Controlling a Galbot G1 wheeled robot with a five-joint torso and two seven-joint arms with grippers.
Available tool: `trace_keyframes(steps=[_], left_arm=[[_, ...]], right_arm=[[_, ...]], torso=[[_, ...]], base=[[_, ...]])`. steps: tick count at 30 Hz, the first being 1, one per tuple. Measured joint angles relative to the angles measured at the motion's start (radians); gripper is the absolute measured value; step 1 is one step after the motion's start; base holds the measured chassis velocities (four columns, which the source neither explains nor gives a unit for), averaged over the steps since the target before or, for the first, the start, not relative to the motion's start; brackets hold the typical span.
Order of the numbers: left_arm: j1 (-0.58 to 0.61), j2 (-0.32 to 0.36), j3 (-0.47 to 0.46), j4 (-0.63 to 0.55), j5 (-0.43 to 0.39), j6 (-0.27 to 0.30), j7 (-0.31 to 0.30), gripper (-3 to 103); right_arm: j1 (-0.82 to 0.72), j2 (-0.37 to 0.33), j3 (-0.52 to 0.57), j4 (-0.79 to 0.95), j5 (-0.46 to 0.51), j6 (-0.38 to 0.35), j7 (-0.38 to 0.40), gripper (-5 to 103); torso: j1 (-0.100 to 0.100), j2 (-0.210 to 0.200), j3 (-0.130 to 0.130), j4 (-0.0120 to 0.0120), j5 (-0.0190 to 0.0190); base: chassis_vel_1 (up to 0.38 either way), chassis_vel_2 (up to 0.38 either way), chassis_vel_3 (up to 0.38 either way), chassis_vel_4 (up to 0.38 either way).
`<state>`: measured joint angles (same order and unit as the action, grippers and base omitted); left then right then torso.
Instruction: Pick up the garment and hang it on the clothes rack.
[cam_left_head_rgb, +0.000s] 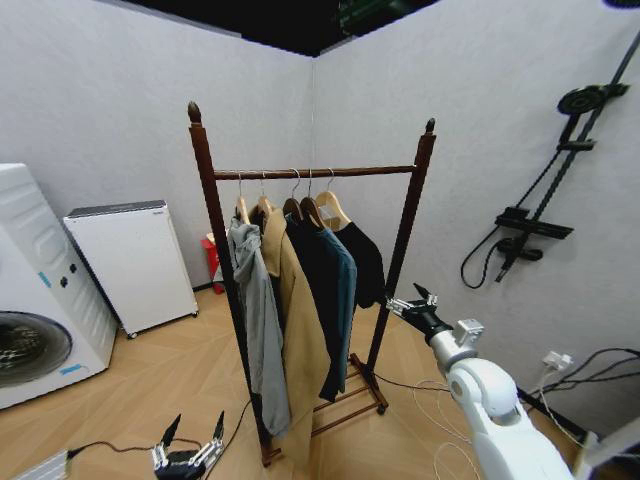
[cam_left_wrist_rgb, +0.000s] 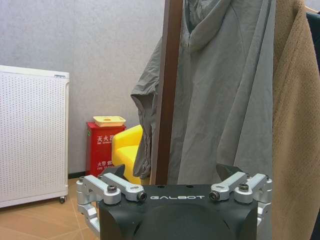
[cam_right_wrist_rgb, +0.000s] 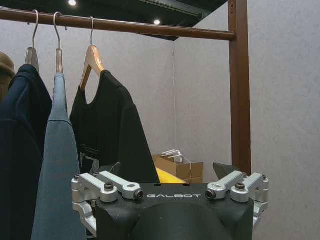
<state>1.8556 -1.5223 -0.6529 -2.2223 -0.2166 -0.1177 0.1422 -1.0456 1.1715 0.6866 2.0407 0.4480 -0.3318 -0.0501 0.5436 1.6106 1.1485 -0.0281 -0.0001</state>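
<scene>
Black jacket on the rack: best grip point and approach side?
Probably the light wooden hanger shoulder just under its metal hook, not the limp cloth of the black jacket. Come from the rack's right end: the jacket hangs outermost there, and the open right gripper already faces it. Left gripper sits low, open.

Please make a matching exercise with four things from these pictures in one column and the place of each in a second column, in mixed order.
Things:
1. black garment on light wooden hanger
2. grey hooded jacket
3. right gripper
4. left gripper

Places:
A. low near the floor, before the dark red-brown wooden clothes rack
B. raised beside the rack's right upright
C. rail's right end
D. rail's left end

Pairs: 1-C, 2-D, 3-B, 4-A
</scene>
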Motion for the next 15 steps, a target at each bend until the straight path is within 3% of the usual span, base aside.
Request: trace_keyframes(steps=[15], left_arm=[[0.0, 0.0, 0.0, 0.0, 0.0, 0.0, 0.0, 100]], right_arm=[[0.01, -0.01, -0.004, 0.034, 0.001, -0.011, -0.003, 100]], torso=[[0.0, 0.0, 0.0, -0.0002, 0.0001]], base=[[-0.03, -0.034, -0.029, -0.035]])
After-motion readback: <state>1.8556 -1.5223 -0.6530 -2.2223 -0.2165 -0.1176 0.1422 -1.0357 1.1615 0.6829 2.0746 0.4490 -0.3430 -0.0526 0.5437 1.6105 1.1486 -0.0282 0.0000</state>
